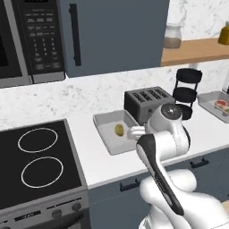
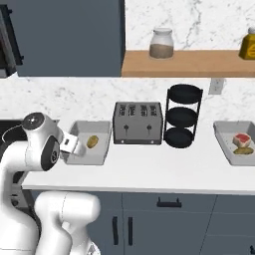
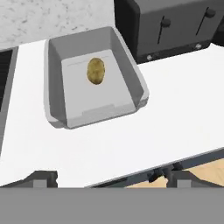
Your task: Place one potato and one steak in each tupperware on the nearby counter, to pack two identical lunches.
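Open empty tool [image 3: 105,177], potato [image 3: 96,71] in tupperware [image 3: 57,109]

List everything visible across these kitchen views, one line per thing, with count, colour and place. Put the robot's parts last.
tupperware: 2, pale grey; one left of the toaster, one at the counter's right end
potato: 2, yellow-brown; one in the left tupperware, one in the right
steak: 1, red and white; right tupperware, behind its potato
toaster: 1, dark grey; counter middle
tiered rack: 1, black; right of the toaster
jar: 1, clear; wooden shelf
bottle: 1, yellow; shelf's right end
stovetop: 1, black; left of the counter
microwave: 1, dark; above the stovetop
counter: 1, white
end effector: 1, dark fingertips, open; near the counter's front edge, holding nothing
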Controlling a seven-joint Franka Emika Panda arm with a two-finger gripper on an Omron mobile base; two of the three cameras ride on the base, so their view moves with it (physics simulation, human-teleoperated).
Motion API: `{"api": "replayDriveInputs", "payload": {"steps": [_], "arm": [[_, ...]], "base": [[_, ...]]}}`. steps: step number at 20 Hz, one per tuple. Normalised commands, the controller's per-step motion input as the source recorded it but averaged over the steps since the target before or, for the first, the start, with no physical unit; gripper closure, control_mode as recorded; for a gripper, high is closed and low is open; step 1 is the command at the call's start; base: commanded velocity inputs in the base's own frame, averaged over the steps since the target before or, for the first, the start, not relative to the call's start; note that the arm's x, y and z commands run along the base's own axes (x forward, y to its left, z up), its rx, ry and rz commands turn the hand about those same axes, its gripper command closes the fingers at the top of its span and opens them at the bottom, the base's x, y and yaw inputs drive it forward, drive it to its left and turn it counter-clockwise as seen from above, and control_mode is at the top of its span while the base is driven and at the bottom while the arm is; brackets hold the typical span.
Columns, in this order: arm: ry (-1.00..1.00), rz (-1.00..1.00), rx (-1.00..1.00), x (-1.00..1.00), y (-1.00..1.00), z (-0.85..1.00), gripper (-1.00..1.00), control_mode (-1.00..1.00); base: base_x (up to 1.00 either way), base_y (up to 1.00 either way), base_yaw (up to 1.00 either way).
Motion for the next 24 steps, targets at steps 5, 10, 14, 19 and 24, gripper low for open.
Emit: {"api": "replayDriveInputs", "payload": {"steps": [5, 10, 14, 19, 24], "arm": [[0.0, 0.0, 0.0, 0.0, 0.0, 0.0, -1.0, 1.0], [0.0, 0.0, 0.0, 0.0, 0.0, 0.0, -1.0, 1.0], [0.0, 0.0, 0.0, 0.0, 0.0, 0.0, -1.0, 1.0], [0.0, 0.0, 0.0, 0.0, 0.0, 0.0, -1.0, 1.0], [0.0, 0.0, 0.0, 0.0, 0.0, 0.0, -1.0, 1.0]], "base": [[-0.93, -0.51, 0.04], [-0.26, -1.0, -0.15], [0.0, -1.0, -0.12], [0.0, -1.0, -0.1], [0.0, -1.0, -0.09]]}}
